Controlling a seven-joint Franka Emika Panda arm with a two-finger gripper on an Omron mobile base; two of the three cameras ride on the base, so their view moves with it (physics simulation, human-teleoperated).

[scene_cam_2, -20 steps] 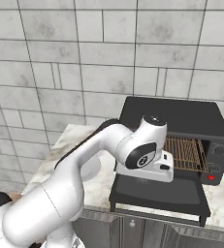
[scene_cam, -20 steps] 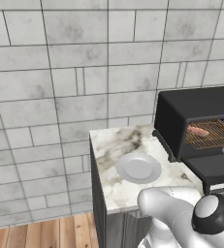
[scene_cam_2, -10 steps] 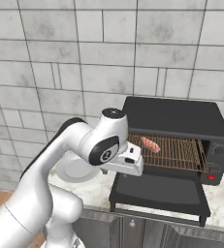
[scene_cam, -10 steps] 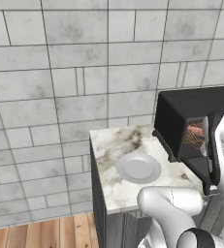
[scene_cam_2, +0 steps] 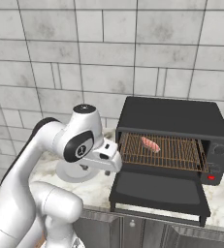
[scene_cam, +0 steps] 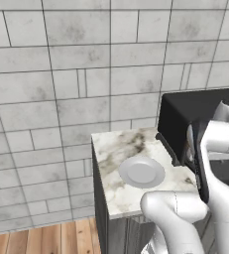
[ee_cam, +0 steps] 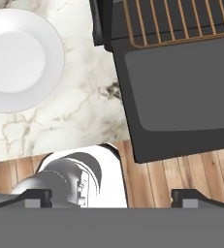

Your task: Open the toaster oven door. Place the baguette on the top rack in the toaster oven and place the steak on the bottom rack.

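The black toaster oven (scene_cam_2: 171,116) stands on the counter with its door (scene_cam_2: 157,190) folded down flat. Inside it, the pink-red steak (scene_cam_2: 150,144) lies on a copper wire rack (scene_cam_2: 181,152). My gripper (scene_cam_2: 109,162) hangs to the left of the oven, above the counter and apart from the steak. In the hand view the gripper (ee_cam: 116,198) is open, its two dark fingertips (ee_cam: 36,197) far apart with nothing between them. That view looks down on the door (ee_cam: 181,92) and the rack's front edge (ee_cam: 181,22). The baguette is out of view.
A white plate (ee_cam: 21,60) with nothing on it sits on the marble counter (scene_cam: 116,149), left of the oven; it also shows as the plate (scene_cam: 142,172) in the left base view. A grey tile wall runs behind. The counter ends at a wooden floor (scene_cam: 46,240).
The jaws are open and empty, and the steak stays on the rack. The hand has drawn back out of the oven, leftward over the counter.
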